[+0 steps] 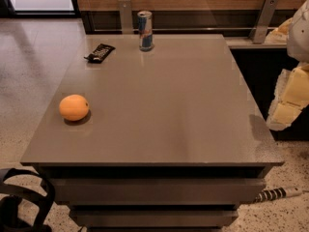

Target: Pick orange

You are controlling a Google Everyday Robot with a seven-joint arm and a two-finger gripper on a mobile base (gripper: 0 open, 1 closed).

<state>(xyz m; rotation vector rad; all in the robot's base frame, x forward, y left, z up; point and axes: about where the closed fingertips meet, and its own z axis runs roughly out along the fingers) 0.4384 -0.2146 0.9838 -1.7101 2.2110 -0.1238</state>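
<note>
Round matte orange [74, 107] at 9 o'clock nr smooth grey table [164, 110] edge; gripper [286, 111] at 3, off-table, grip can't tell.

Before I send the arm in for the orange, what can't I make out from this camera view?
All in the camera view:
- Cream-coloured gripper, right of the grey table: partly cut off by the frame's right edge.
- Round matte orange fruit: underside hidden by its own body.
- Blue-and-silver drink can: lettering too small to read.
- Black snack packet: print too small to read.
</note>
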